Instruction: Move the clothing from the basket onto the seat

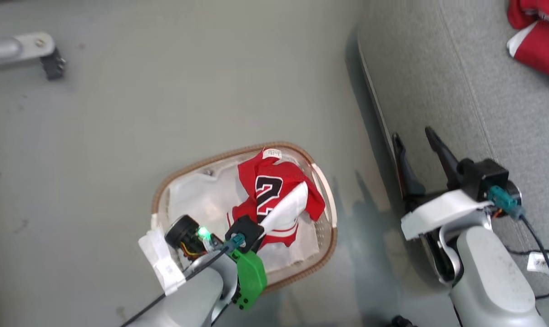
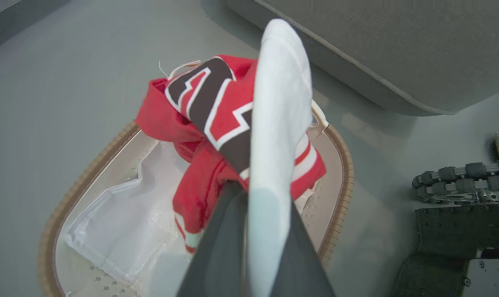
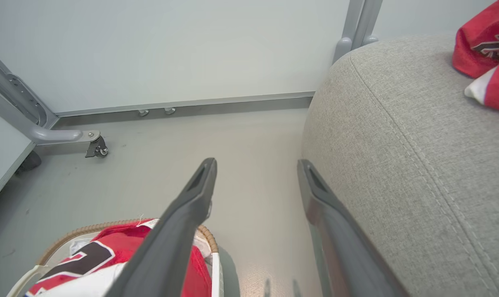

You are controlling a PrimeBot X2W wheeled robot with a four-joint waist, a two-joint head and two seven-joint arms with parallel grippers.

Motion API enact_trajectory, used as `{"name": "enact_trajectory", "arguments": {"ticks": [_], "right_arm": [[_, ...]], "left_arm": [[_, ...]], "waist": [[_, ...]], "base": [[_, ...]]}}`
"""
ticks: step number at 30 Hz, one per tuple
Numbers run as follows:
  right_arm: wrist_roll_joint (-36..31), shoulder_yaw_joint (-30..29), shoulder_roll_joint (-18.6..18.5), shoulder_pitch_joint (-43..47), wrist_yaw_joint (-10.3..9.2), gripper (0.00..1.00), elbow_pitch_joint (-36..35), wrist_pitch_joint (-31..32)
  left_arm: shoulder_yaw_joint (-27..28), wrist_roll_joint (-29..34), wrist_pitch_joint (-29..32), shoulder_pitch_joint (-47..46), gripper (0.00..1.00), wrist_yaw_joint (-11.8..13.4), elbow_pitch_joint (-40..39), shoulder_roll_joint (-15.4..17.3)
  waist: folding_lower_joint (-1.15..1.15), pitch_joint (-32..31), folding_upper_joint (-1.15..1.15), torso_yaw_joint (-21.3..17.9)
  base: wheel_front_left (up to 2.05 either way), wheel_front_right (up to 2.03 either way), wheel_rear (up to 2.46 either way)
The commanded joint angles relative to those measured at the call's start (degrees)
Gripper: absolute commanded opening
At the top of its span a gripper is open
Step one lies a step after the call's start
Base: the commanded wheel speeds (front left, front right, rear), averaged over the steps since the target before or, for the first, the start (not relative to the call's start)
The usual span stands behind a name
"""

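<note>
Left gripper (image 1: 274, 218) clamped on numbered red jersey (image 1: 274, 181), basket (image 1: 201, 168) directly below it. Right gripper (image 1: 413, 135) fingers spread apart; grey seat (image 1: 460, 91) just beside its right finger.

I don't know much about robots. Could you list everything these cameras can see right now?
basket: one, cream with a brown woven rim, on the floor beside the seat
numbered jersey: one, red with white trim and a black-and-white number, bunched up in the basket
liner cloth: one, white, lining the basket
seat: one, grey fabric
clothing heap: red and white, on the seat; piece count unclear
floor: grey
frame leg: one, grey metal with a small wheel, near the wall panel
wall panel: pale, behind the floor
left pincer: dark fingers, closed on the jersey's white trim, over the basket
right pincer: dark fingers, open, holding nothing, beside the seat's edge
</note>
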Motion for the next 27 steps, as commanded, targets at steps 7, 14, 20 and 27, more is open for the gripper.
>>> {"name": "enact_trajectory", "arguments": {"ticks": [7,14,20,27], "right_arm": [[-0.11,-0.15,-0.79,5.85,-0.05,1.00,1.19,-0.09],[0.33,-0.12,-0.67,9.80,-0.05,1.00,2.31,-0.09],[0.51,0.49,-0.64,12.71,-0.05,1.00,2.87,-0.09],[0.26,2.31,-1.02,14.74,-0.05,1.00,3.39,-0.09]], "left_arm": [[5.90,0.40,-0.31,5.27,0.00,0.80,-7.34,0.13],[12.16,3.07,-0.31,8.55,0.00,0.70,-16.39,0.74],[17.84,4.32,-0.31,9.57,0.00,0.46,-23.21,0.56],[21.82,5.21,-0.31,9.20,0.00,0.24,-29.19,0.24]], "waist": [[0.00,-13.92,0.15,8.19],[0.00,-19.47,0.15,9.83],[0.00,-22.95,0.15,10.66],[0.00,-25.08,0.15,11.06]], "base": [[0.00,0.00,0.00],[0.00,0.00,0.00],[0.00,0.00,0.00],[0.00,0.00,0.00]]}}
